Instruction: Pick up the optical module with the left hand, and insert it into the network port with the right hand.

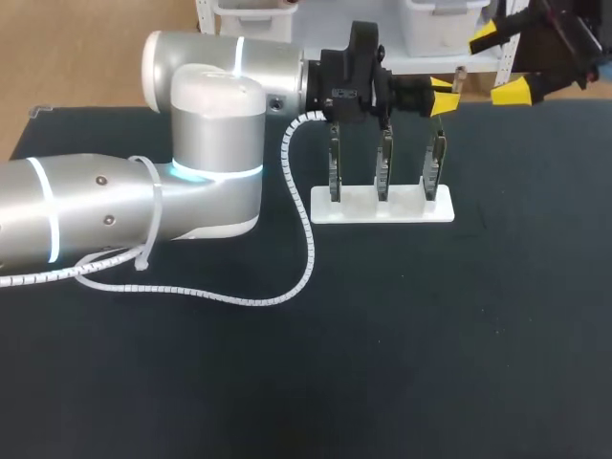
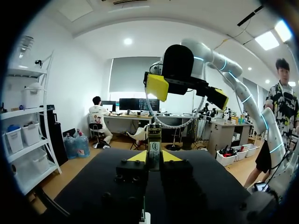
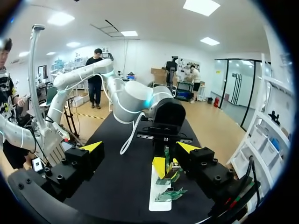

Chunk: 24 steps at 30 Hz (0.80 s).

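Note:
My left gripper (image 2: 154, 157) is shut on the optical module (image 2: 154, 145), a slim green-and-metal piece that stands up between its yellow tips. In the head view the left gripper (image 1: 442, 96) hangs above the right end of the white stand (image 1: 382, 208), which carries three upright green boards with network ports (image 1: 435, 163). My right gripper (image 1: 497, 65) is open, a short way to the right of the left one and facing it. From the right wrist, the held optical module (image 3: 167, 153) lies ahead of the right gripper (image 3: 140, 148), between its wide-spread fingers but apart from them.
The left arm's white spiral cable (image 1: 287, 287) loops over the dark table top (image 1: 430, 335) to the left of the stand. The bulky left arm (image 1: 201, 143) fills the table's left side.

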### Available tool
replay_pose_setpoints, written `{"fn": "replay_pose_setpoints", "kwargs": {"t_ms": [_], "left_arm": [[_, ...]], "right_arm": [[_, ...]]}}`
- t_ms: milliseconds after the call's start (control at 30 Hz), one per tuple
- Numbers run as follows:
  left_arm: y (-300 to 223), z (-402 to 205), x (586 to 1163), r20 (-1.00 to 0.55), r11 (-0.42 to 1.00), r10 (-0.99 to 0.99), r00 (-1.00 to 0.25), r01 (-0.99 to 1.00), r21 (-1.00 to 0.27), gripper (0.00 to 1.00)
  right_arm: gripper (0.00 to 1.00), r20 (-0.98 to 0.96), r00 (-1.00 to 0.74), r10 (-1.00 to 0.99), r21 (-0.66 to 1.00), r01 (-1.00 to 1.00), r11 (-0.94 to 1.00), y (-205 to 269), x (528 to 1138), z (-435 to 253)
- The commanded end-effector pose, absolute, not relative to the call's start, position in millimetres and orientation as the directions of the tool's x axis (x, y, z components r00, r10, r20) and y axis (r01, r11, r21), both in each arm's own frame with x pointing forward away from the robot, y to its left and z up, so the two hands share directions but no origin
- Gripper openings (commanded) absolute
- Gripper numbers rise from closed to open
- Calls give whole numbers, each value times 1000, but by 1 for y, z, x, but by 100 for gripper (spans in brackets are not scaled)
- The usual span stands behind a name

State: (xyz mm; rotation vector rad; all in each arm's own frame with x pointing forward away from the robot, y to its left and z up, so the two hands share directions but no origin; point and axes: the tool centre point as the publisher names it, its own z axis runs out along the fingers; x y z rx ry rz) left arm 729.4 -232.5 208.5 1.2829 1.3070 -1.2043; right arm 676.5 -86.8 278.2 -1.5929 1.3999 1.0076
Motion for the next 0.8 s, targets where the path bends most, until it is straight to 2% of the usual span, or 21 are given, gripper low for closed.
{"fn": "replay_pose_setpoints", "kwargs": {"t_ms": [33,800], "left_arm": [[-232,208,729,-994,-17,103,-38,999,-40,0],[-232,208,729,-994,-17,103,-38,999,-40,0]], "right_arm": [[100,-917,80,-392,-34,-992,-123,-82,686,278],[100,-878,61,-475,13,-989,-150,-82,704,262]]}}
